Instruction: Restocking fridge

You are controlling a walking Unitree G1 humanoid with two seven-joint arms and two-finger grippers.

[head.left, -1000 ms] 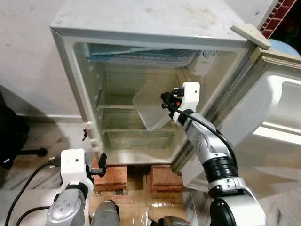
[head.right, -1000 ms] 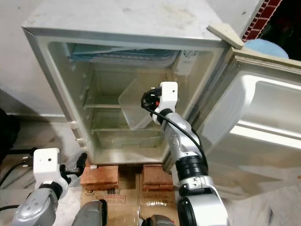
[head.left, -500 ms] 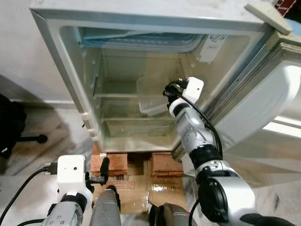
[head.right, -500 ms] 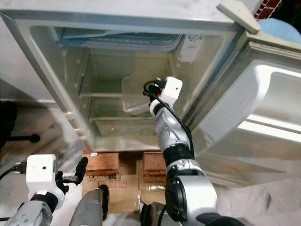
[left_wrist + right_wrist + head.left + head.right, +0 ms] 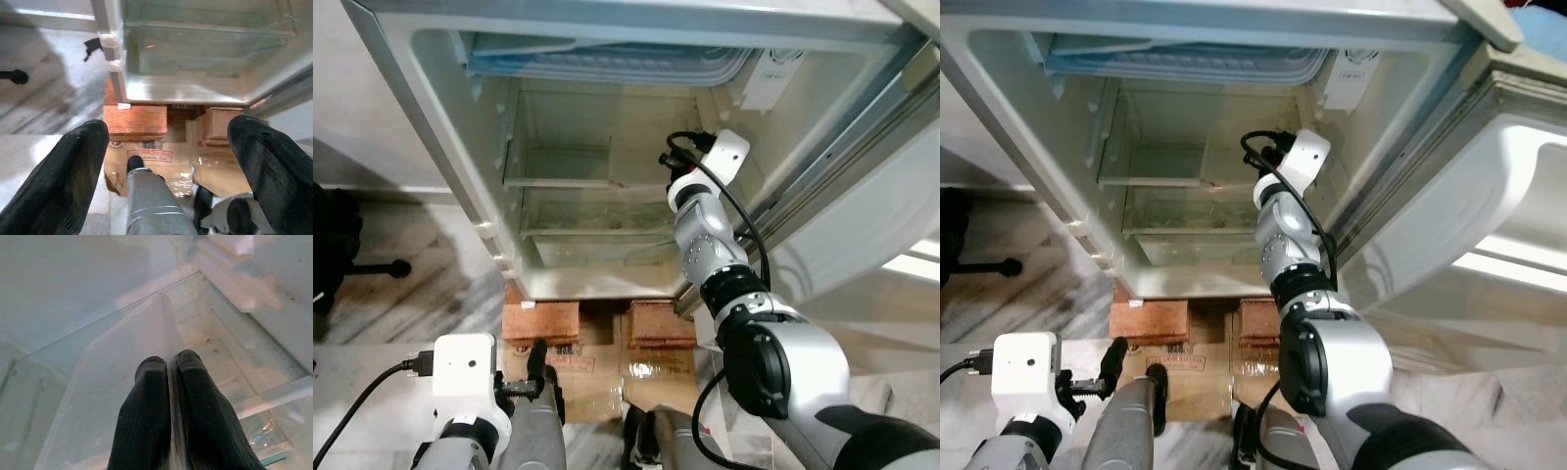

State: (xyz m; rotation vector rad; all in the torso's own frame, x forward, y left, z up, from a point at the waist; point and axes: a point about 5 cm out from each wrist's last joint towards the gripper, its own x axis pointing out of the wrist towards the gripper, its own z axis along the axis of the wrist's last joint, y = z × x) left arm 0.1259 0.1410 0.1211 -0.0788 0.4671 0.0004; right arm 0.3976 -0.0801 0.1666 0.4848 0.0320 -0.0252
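Observation:
A small white fridge (image 5: pixel 431 127) stands open, its door (image 5: pixel 886 196) swung out to the right. My right arm (image 5: pixel 705 235) reaches into it at the level of the glass shelf (image 5: pixel 558 182). In the right wrist view my right gripper (image 5: pixel 169 366) is shut on the thin wall of a clear plastic container (image 5: pixel 93 387), which lies over the glass shelf inside. My left gripper (image 5: pixel 168 131) hangs low in front of the fridge, open, with nothing between its fingers.
The fridge rests on red bricks (image 5: pixel 540 321) with flattened cardboard (image 5: pixel 597 377) on the marble floor before it. A freezer flap (image 5: pixel 607 64) spans the top of the cavity and a clear drawer (image 5: pixel 597 250) sits at the bottom. A black chair base (image 5: pixel 342 264) is at left.
The camera has dropped and come closer to the fridge. My right gripper has carried the clear container deeper inside, down to the shelf. The left arm stays low.

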